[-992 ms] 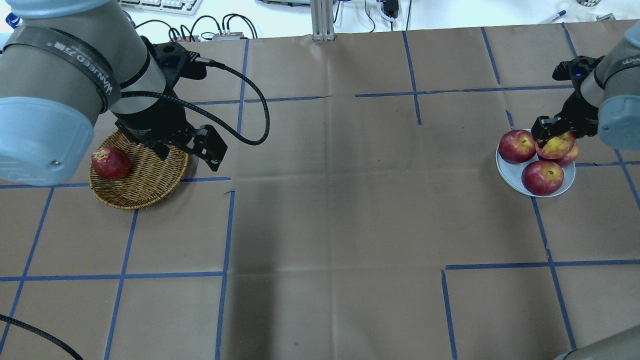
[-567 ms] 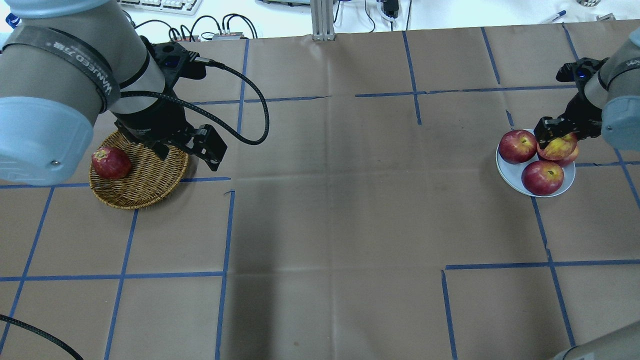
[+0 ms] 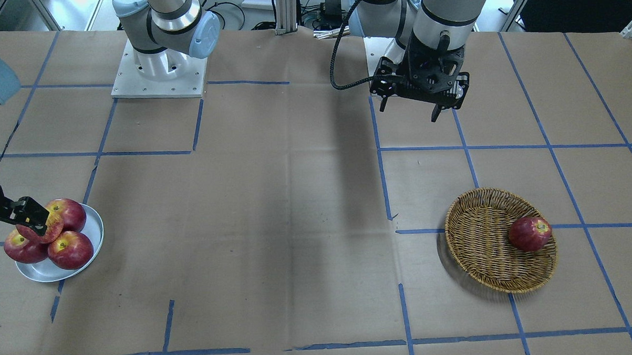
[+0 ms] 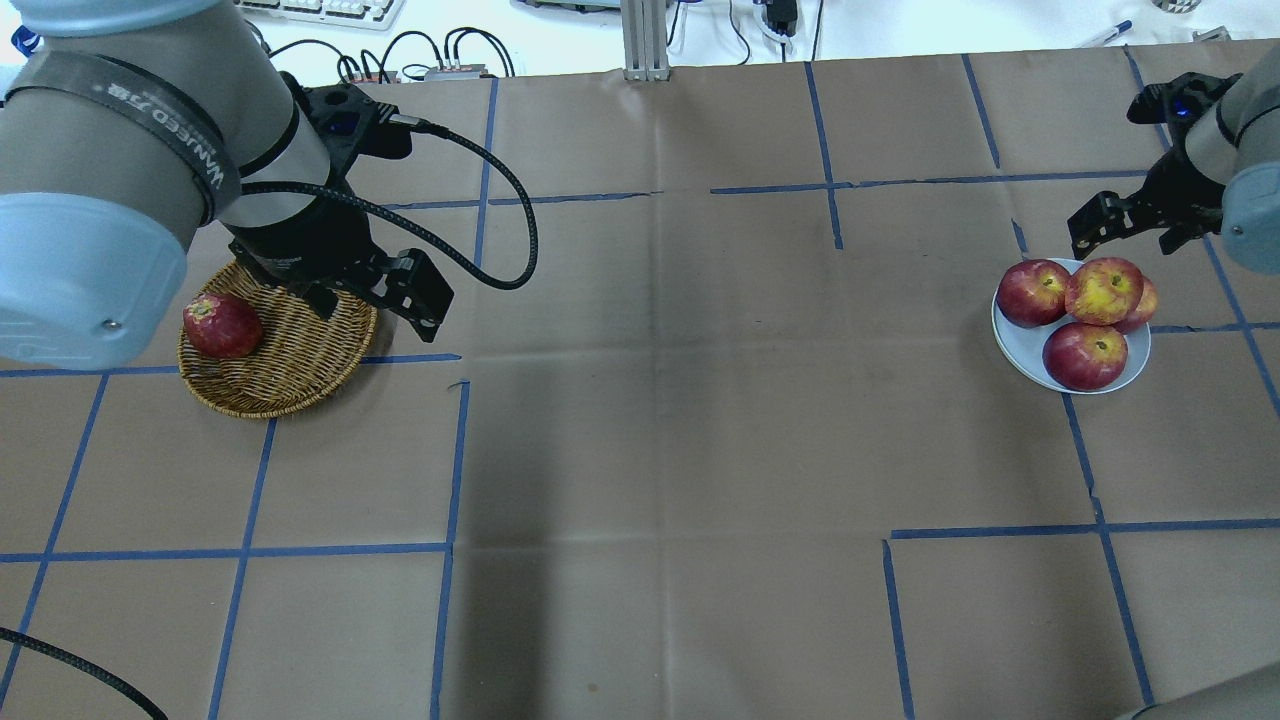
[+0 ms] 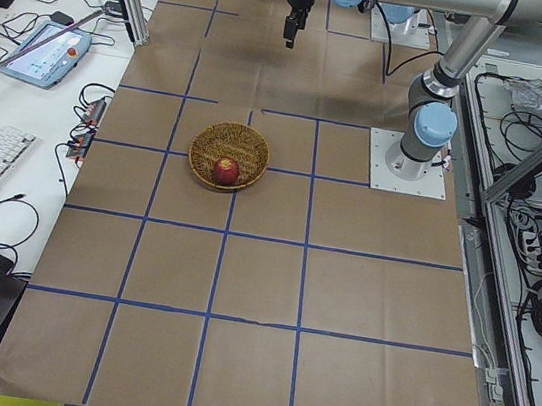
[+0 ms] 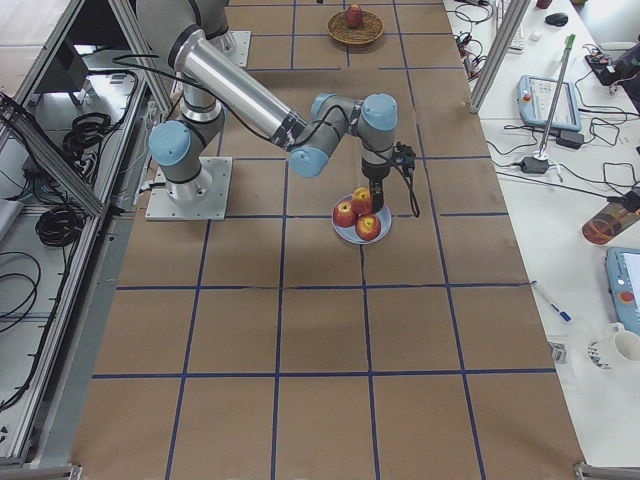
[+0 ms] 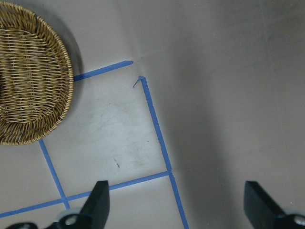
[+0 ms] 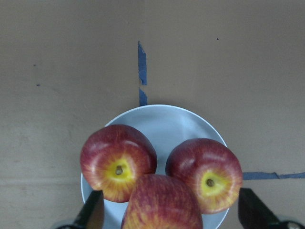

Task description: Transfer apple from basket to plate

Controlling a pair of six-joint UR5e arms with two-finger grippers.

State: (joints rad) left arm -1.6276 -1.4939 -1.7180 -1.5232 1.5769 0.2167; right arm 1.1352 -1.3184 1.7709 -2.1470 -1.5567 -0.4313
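Observation:
The streaky pinkish-red apple (image 4: 1103, 290) with a yellow patch rests on top of three darker apples on the pale grey plate (image 4: 1012, 338). It also shows at the bottom of the right wrist view (image 8: 162, 205). My right gripper (image 4: 1130, 225) is open and empty, just above and beyond the plate, clear of the apple. The wicker basket (image 4: 300, 365) holds one dark red apple (image 4: 222, 325). My left gripper (image 4: 385, 305) is open and empty, hovering high over bare table to the right of the basket; the left wrist view shows the basket (image 7: 28, 81) off to its side.
Darker apples (image 4: 1033, 292), (image 4: 1085, 357) fill most of the plate (image 3: 94, 232). The table is brown paper with blue tape lines (image 4: 455, 460). The basket (image 3: 482, 277) and plate lie at opposite ends.
My right gripper has opened, let go of the streaky apple and pulled up and away from the plate. The apple stays on the pile. The left arm has not moved.

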